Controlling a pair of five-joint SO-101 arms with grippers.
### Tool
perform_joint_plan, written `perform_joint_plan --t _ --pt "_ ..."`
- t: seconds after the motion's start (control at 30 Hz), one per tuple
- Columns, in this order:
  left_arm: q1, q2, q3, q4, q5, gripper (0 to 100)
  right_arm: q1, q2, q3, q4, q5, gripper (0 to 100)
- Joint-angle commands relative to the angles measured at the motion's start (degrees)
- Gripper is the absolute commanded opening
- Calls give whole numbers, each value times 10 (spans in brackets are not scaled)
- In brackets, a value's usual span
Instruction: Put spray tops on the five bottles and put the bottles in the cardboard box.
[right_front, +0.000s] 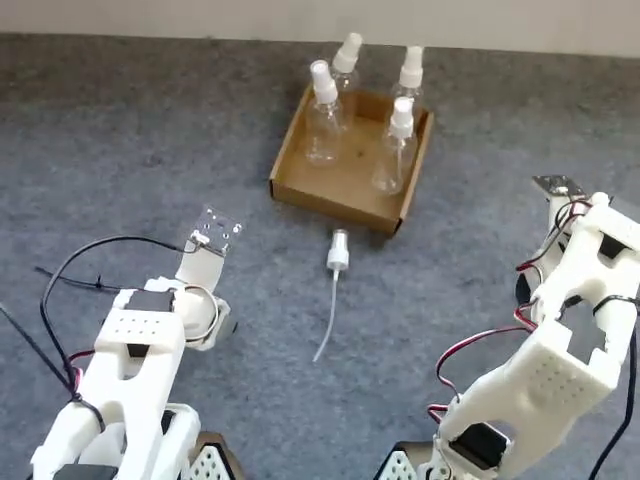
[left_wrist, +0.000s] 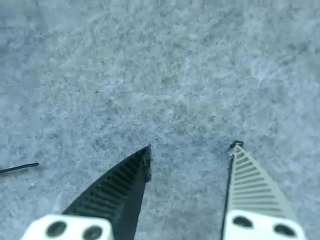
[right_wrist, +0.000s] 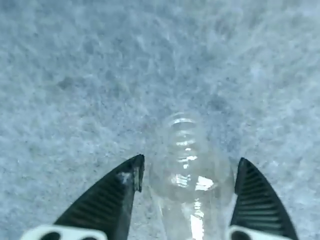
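Since 4 capped bottles (right_front: 322, 120) already sit in cardboard box (right_front: 330, 205), only 1 to go. Uncapped bottle (right_wrist: 185, 135) sits between right hand's (right_wrist: 191, 161) spread fingers, neck poking past fingertips, not clamped yet. Loose spray top (right_front: 337, 255) lies on tabletop (right_front: 150, 130) between the 2 hands. Left hand (left_wrist: 191, 146) wide apart, holding nothing. Tip imo: squeeze bottle body gently, since thin plastic probably dents, and keep neck free for top.

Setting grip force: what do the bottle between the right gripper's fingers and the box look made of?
The bottle looks like clear glossy plastic: the carpet shows through it and it carries bright highlights. The box is brown matte cardboard, with thin folded walls.
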Motion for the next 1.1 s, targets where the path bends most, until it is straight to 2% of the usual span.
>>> perform_joint_plan --t 0.0,0.17,0.37,0.57,0.67,0.77,0.93,1.07 --pt "11 -15 -1 -7 -2 232 7 -11 -9 -8 2 234" --pt "11 -15 -1 -7 -2 232 7 -11 -9 -9 2 216" --pt "11 -15 -1 -7 -2 232 7 -12 -9 -7 5 69" --pt "11 -15 -15 -7 -2 232 -5 -65 -8 33 2 4" --pt "25 -15 -60 -3 4 231 -41 -135 -4 63 0 3" --pt "60 -10 -107 12 57 231 -95 -208 10 71 -47 3" --pt "141 -5 -196 47 123 231 -197 -321 123 65 -80 3" --pt "183 74 -313 82 176 231 -256 -390 198 64 -107 3"
